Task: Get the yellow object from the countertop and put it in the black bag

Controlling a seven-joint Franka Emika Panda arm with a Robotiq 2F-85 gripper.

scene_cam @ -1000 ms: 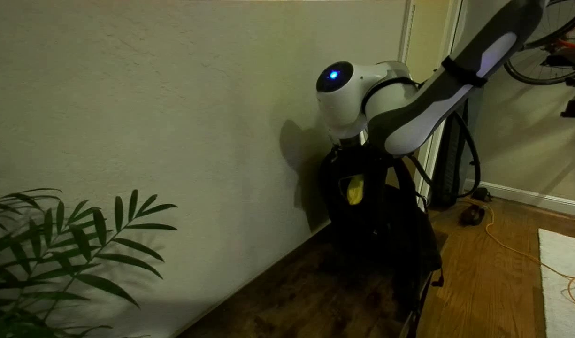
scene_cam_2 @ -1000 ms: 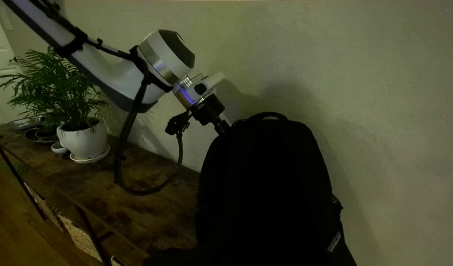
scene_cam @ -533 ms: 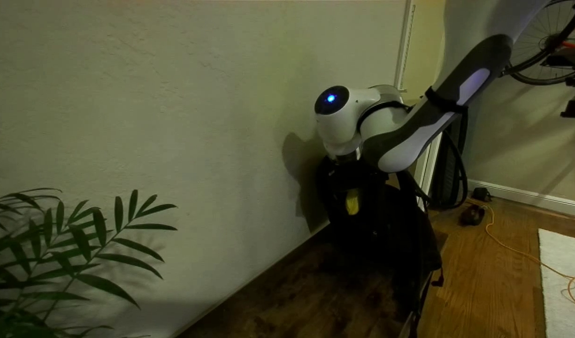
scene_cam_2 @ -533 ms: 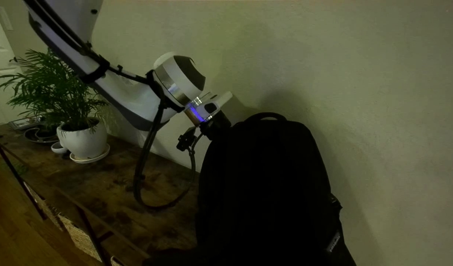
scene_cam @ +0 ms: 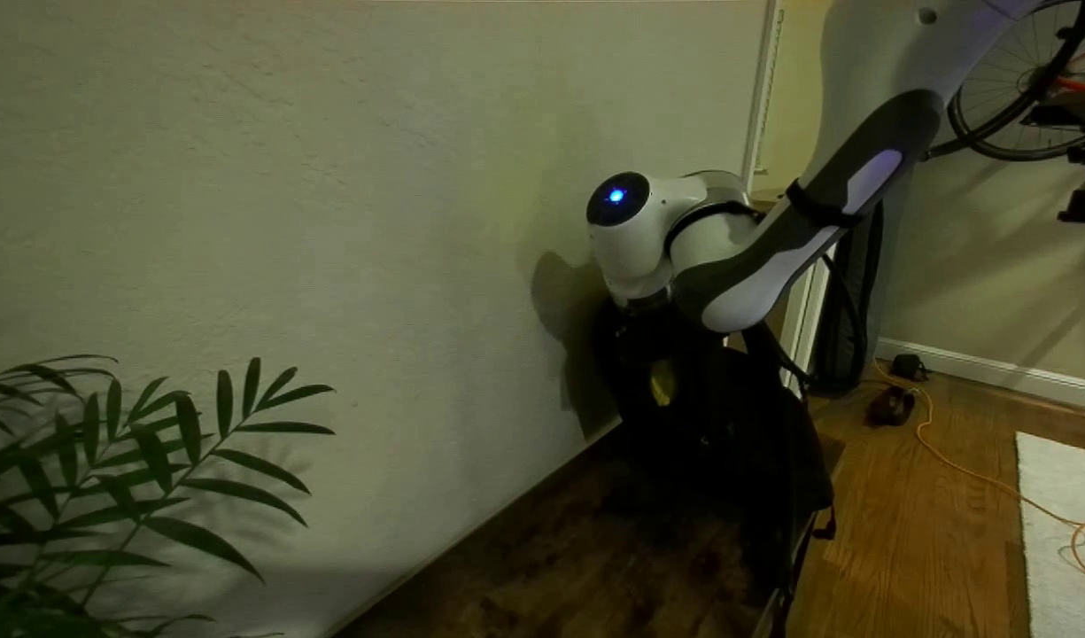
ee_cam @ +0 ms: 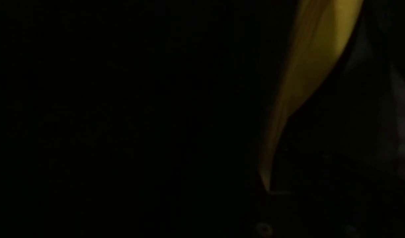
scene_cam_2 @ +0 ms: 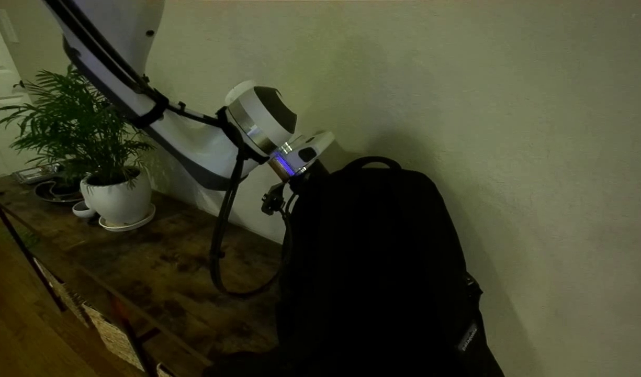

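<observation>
The black bag (scene_cam_2: 378,251) stands upright on the dark brown countertop (scene_cam_2: 142,262); it also shows in an exterior view (scene_cam: 755,452). My gripper (scene_cam_2: 311,175) reaches down at a tilt into or behind the bag's top. Its fingers are hidden in both exterior views. Part of the yellow object (scene_cam: 662,383) shows as a dim patch below my wrist, surrounded by the bag's dark opening. The wrist view is almost black. A yellowish-brown strip (ee_cam: 316,59) runs down its upper right; I cannot tell what it is, nor whether the fingers hold anything.
A wall (scene_cam: 374,266) stands close beside the bag and arm. A potted plant (scene_cam_2: 119,196) stands at the countertop's far end, with a small white bowl (scene_cam_2: 83,209) beside it. The arm's cable (scene_cam_2: 218,262) hangs in a loop over the countertop. Plant leaves (scene_cam: 197,470) show near the camera.
My arm has moved down and toward the bag, so the gripper sits lower at its top. The yellow patch has moved slightly lower, and shows smaller and darker. The bag's top has shifted slightly.
</observation>
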